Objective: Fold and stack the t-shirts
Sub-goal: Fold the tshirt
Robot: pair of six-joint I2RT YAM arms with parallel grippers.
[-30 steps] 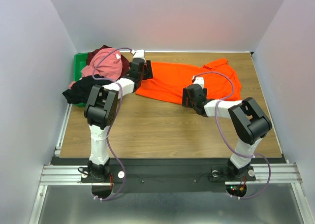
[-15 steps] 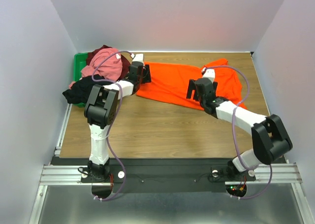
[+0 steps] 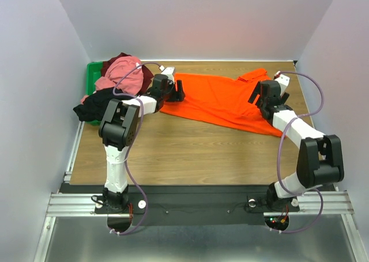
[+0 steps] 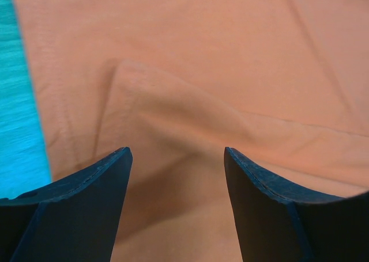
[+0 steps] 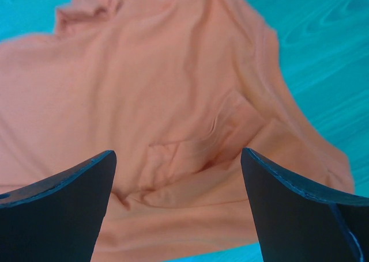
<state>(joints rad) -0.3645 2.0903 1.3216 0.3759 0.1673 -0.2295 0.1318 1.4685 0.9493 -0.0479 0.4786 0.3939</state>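
The bright orange t-shirt [image 3: 219, 101] lies spread across the far half of the wooden table. My left gripper [image 3: 180, 92] is open, low over the shirt's left edge; in the left wrist view its gripper [image 4: 176, 158] straddles a raised fold of the orange cloth [image 4: 202, 72]. My right gripper [image 3: 256, 95] is open over the shirt's right part; in the right wrist view the gripper [image 5: 179, 158] stands wide apart above wrinkled cloth [image 5: 161, 89] near the right edge. The pink t-shirt [image 3: 124, 72], dark maroon t-shirt [image 3: 146, 75] and black t-shirt [image 3: 97, 103] are heaped at the far left.
A green plastic bin [image 3: 90, 78] under the heap stands at the table's far left corner. Grey walls close in the table on three sides. Bare wood [image 3: 202, 147] lies between the orange shirt and the arm bases.
My right gripper has swung from the shirt's middle front edge to its right far part. My left gripper has shifted slightly right along the shirt's left edge. The shirt's front right edge lies flatter.
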